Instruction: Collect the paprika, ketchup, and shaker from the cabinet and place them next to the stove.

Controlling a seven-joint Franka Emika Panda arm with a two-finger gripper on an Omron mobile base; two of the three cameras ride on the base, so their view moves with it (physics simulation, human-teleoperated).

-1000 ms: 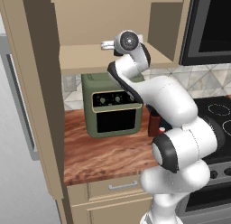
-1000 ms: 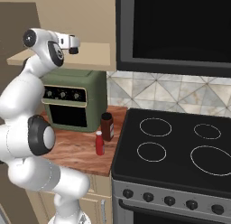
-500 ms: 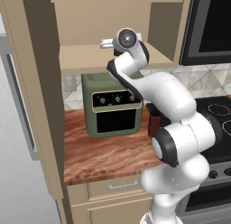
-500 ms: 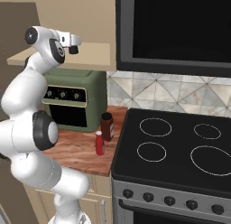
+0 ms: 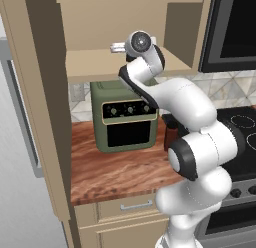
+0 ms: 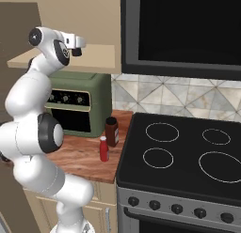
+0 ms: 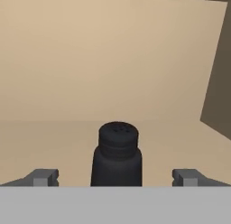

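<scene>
The arm reaches up into the cabinet point(image 5: 95, 67), so the gripper point(image 7: 115, 179) can get at the last thing on the shelf. That thing is the shaker point(image 7: 117, 154). It stands upright on the shelf, right in the middle between the 2 fingers point(image 7: 44, 177). The fingers are wide open, with 1 on each side of the shaker and a gap on both sides, so nothing is held yet. I think the gripper is lined up like this so it can slide a bit more forward and then squeeze the shaker. The shaker is small and short, so the squeeze should land on its body, not on its round top. From the right base view, the paprika point(image 6: 111, 131) and the ketchup point(image 6: 104, 149) already stand on the counter point(image 6: 84, 157), close together and just beside the stove point(image 6: 188, 157). They sit there because that is where the task wants them. So 2 of the 3 things look done and 1 is left. Counting it all: 1 shaker, 1 paprika, 1 ketchup, 1 toaster oven point(image 5: 127, 117) under the shelf, and 4 white rings on the stove top. The shelf holds just 1 thing that I can see.
</scene>
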